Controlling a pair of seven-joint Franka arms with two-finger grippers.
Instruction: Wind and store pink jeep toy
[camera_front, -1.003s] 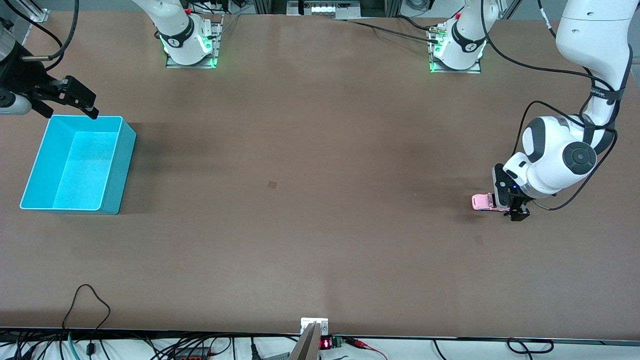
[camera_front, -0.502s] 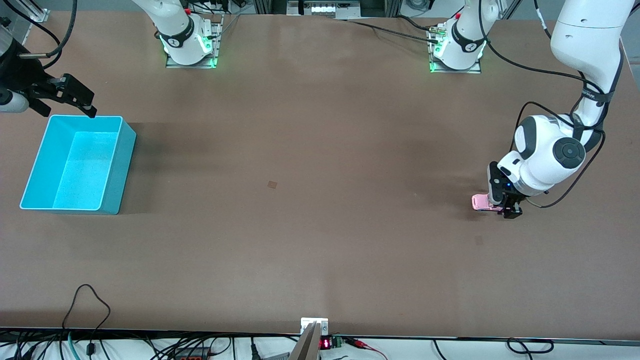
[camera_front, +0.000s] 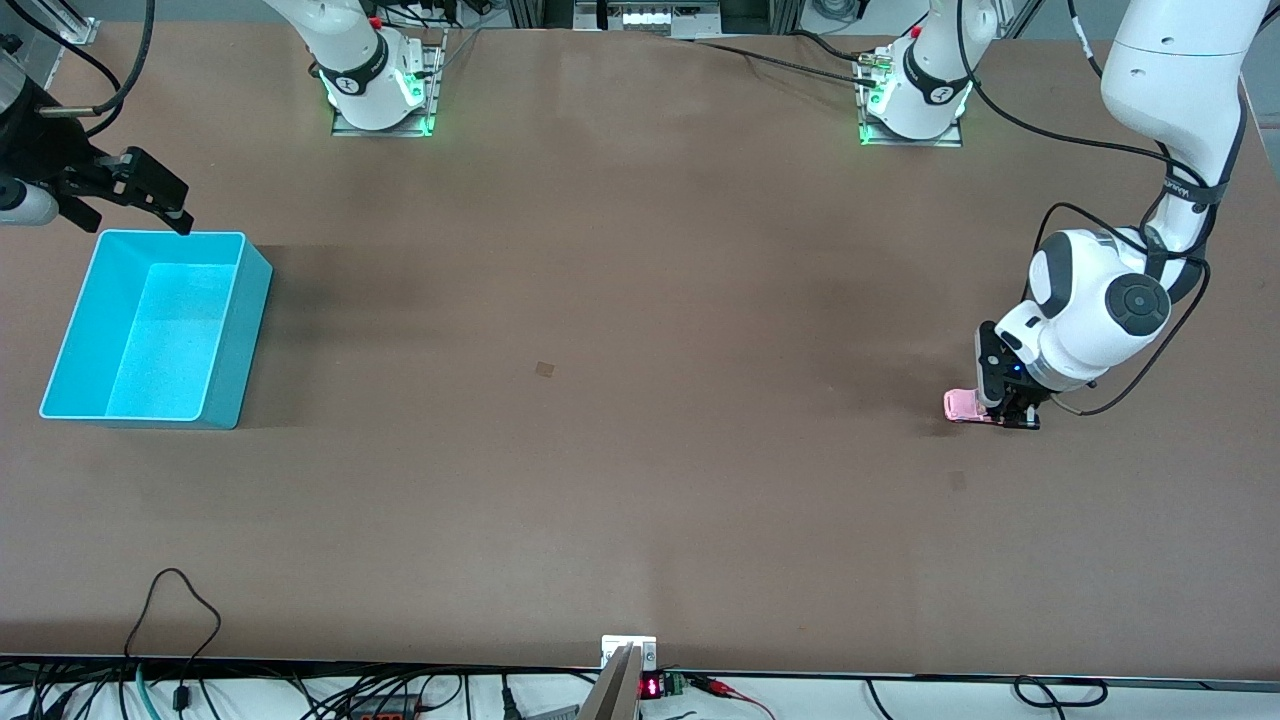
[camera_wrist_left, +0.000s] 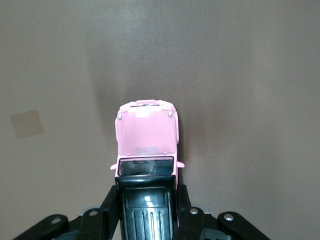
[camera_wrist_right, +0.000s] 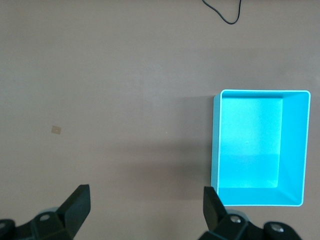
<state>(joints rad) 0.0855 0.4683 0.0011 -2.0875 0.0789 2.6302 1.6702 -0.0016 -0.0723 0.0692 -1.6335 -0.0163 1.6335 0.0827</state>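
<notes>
Left gripper (camera_front: 1008, 418) bent low, clamping pink jeep toy (camera_front: 962, 405), right gripper (camera_front: 135, 205) wide, waiting high.

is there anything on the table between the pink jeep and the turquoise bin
Nothing visible does. The left end effector is shut on the pink jeep toy; only bare table lies between it and the turquoise bin.

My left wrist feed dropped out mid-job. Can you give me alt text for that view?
The left gripper is shut on the black rear roof of the pink jeep toy, one finger on each side. The jeep sits on the bare brown table, its pink hood pointing away from the gripper.
</notes>
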